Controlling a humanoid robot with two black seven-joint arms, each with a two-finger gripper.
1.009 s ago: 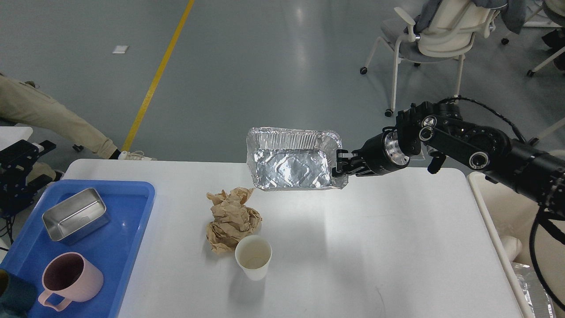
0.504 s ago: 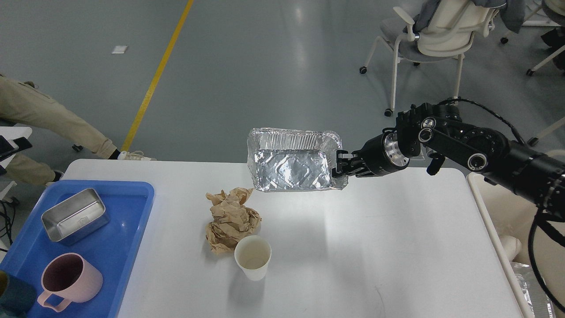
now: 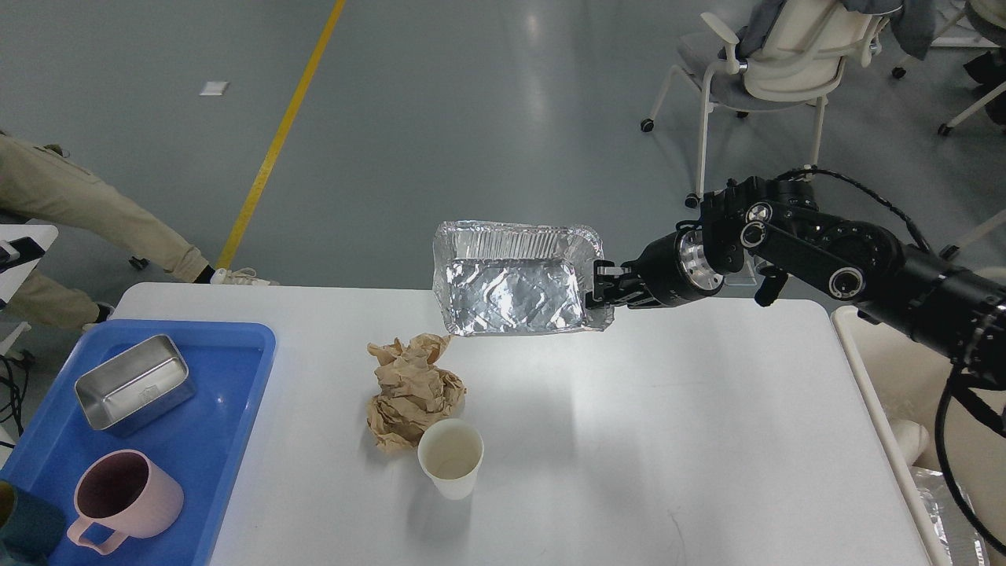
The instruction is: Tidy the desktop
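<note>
The table [image 3: 668, 440] is a large white top with rounded corners and a smooth matte face, filling the near part of the room and much bigger than anything on it. Above its far edge the right end effector [image 3: 599, 288] is clamped on the right rim of an aluminium foil tray [image 3: 511, 287], held clear of the surface and tilted with its crinkled inside facing this way. Near the middle lies a crumpled brown paper wad [image 3: 410, 389], with a white paper cup [image 3: 450, 457] touching its near side. At the left, a blue tray [image 3: 212, 440] carries a steel tin [image 3: 134, 382] and a pink mug [image 3: 126, 494].
</note>
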